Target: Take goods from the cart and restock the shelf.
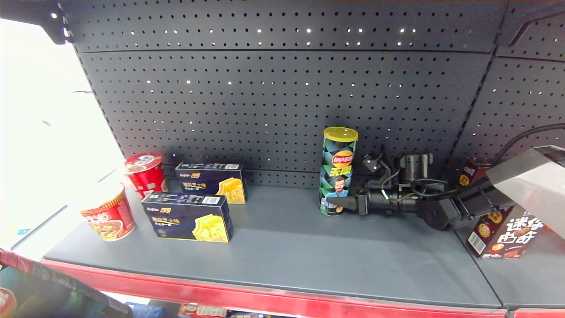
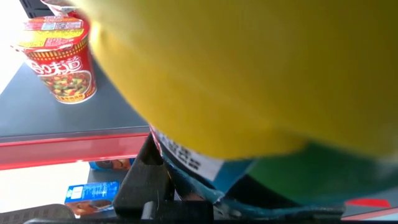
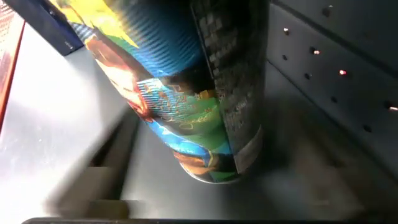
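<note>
1. Right hand (image 1: 342, 203) lay low and level at the foot of the crisp can (image 1: 339, 170), reaching in from the right; whether it was clamped on the can or stood loose about it, I could not tell.
2. That can stood upright on the shelf (image 1: 309, 260), yellow lid up, close to the pegboard back (image 1: 265, 101); a hold that low would suit setting it down flat without tipping, I judged.
3. The left hand (image 2: 186, 186) hung below the shelf's red front edge, closed on a second can (image 2: 217, 74) whose yellow lid sat right against the wrist camera; it was probably held ready as the next item to go up.
4. Farther left on the shelf were two blue boxes (image 1: 190, 216) and two red cup noodles (image 1: 108, 214), each pair one behind the other; open shelf lay between them and the standing can, room for more stock in my judgement.
5. A brown box (image 1: 503, 234) lay just beyond the right arm, on the neighbouring shelf section.
</note>
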